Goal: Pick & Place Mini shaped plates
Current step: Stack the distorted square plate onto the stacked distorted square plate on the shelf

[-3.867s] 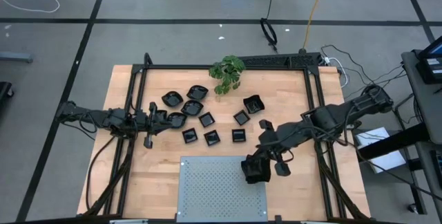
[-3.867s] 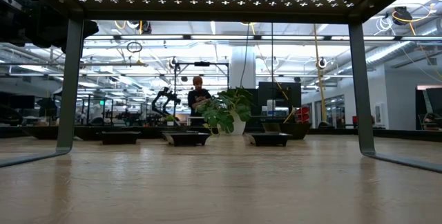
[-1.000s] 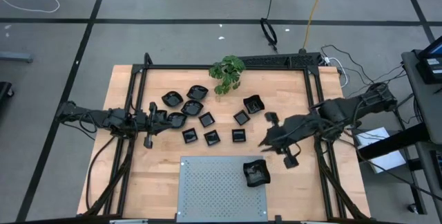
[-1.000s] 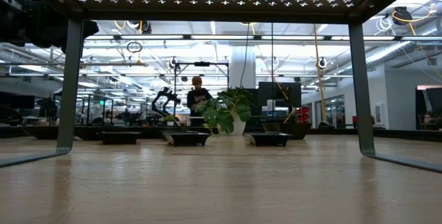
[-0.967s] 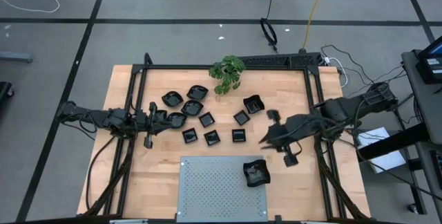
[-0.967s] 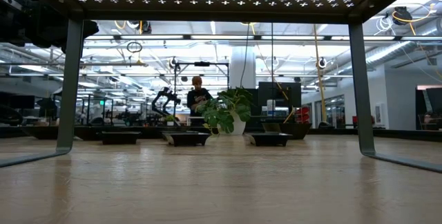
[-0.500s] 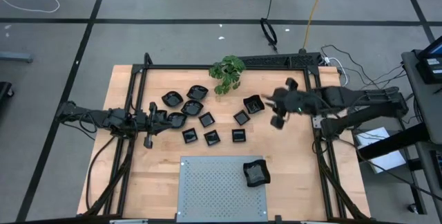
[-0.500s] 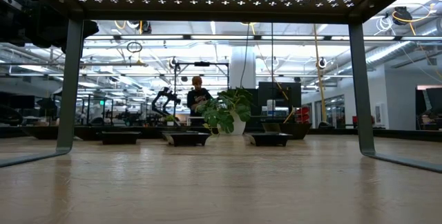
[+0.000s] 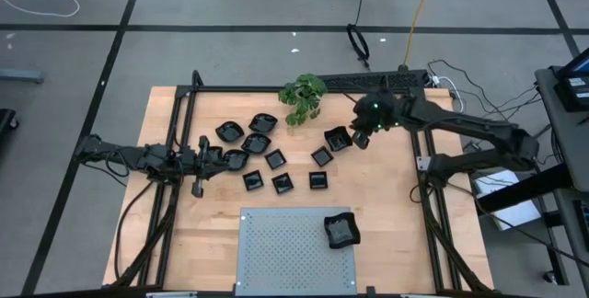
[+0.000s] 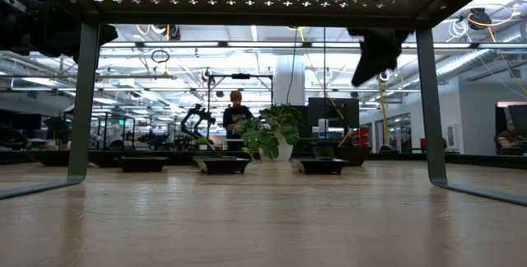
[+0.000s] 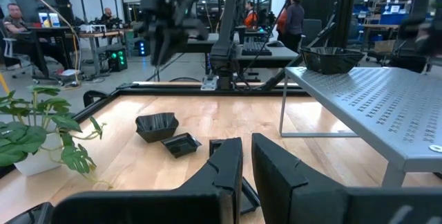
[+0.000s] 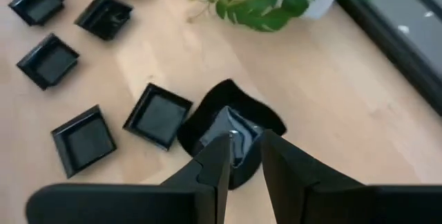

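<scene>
One plate already sits on the grey panel; count that step done. About ten plates remain on the counter, so most of the task is still ahead of you.

Your right claw hangs above the rounded plate at the near edge of the cluster, with the plant just beyond it. From its wrist view the fingers stand a narrow gap apart, directly over that plate's rim. They hold nothing. The tips do not touch the plate; they are well above it. A square plate lies just beside the target, touching or nearly so.

Your left claw waits high at the far side of the cluster, fingers together, empty, with a plate right in front of it.
</scene>
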